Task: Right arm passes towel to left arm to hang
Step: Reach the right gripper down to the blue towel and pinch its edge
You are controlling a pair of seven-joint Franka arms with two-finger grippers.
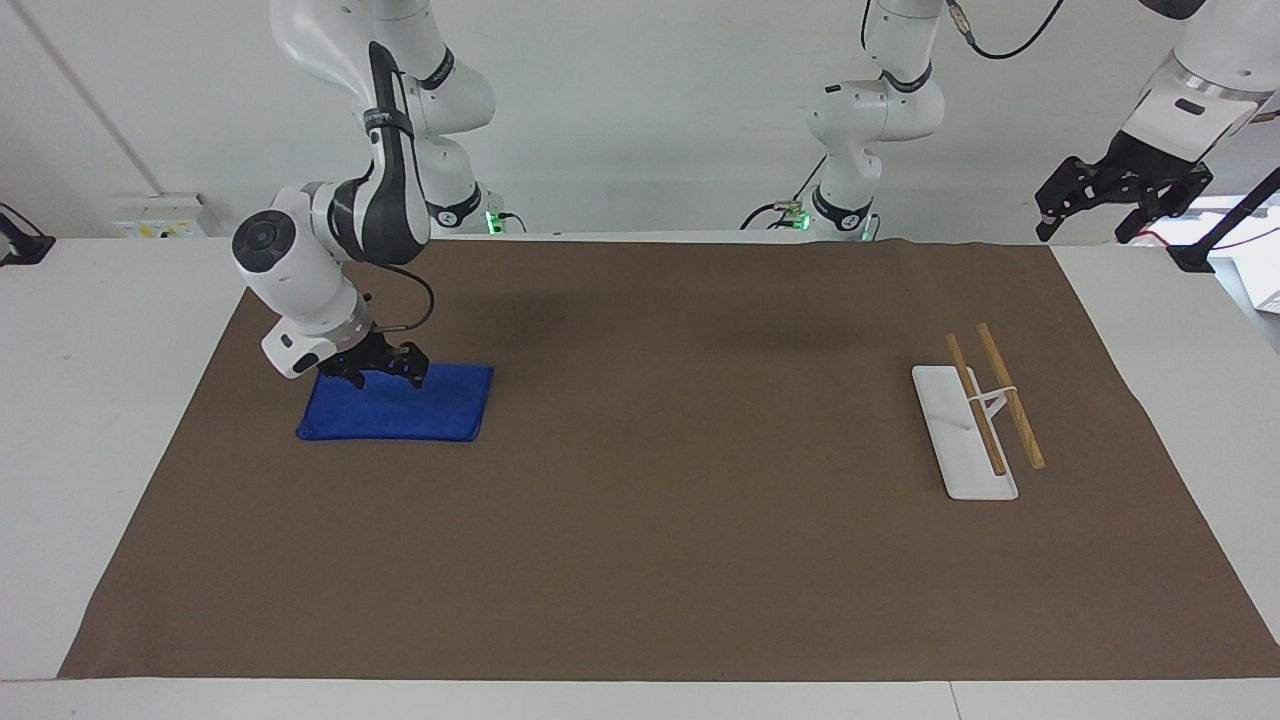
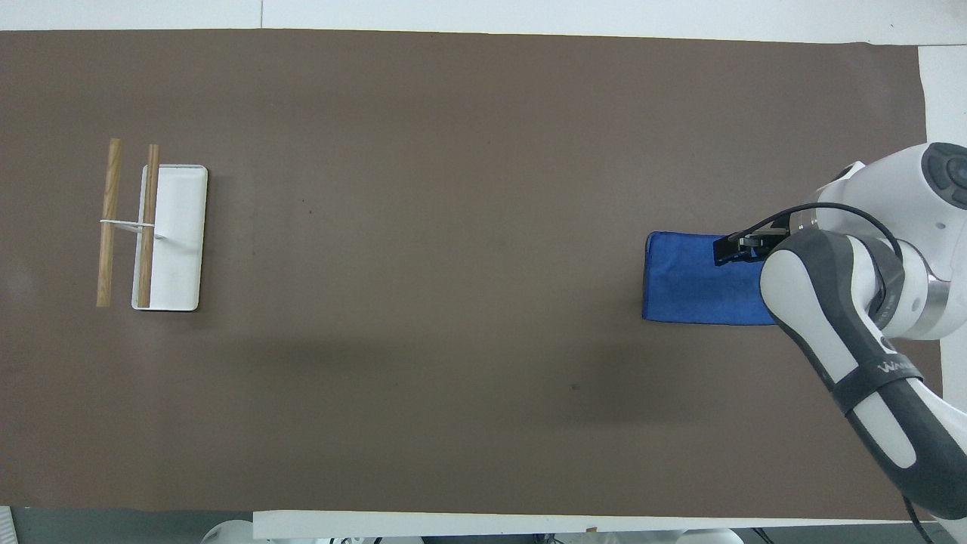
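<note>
The blue towel (image 1: 420, 415) (image 2: 695, 291) lies flat on the brown mat toward the right arm's end of the table. My right gripper (image 1: 386, 379) (image 2: 736, 249) is low over the towel's edge farther from the robots, fingers apart, with the tips a hand's breadth above the cloth. The arm hides the towel's outer end in the overhead view. My left gripper (image 1: 1085, 228) waits open, raised by the table's corner at the left arm's end, and is out of the overhead view.
A white rack (image 1: 962, 450) (image 2: 177, 242) with two wooden rods (image 1: 1010, 395) (image 2: 109, 219) stands on the mat (image 1: 650, 520) toward the left arm's end. Two slimmer white arms (image 1: 445, 110) (image 1: 865, 120) stand at the robots' edge of the table.
</note>
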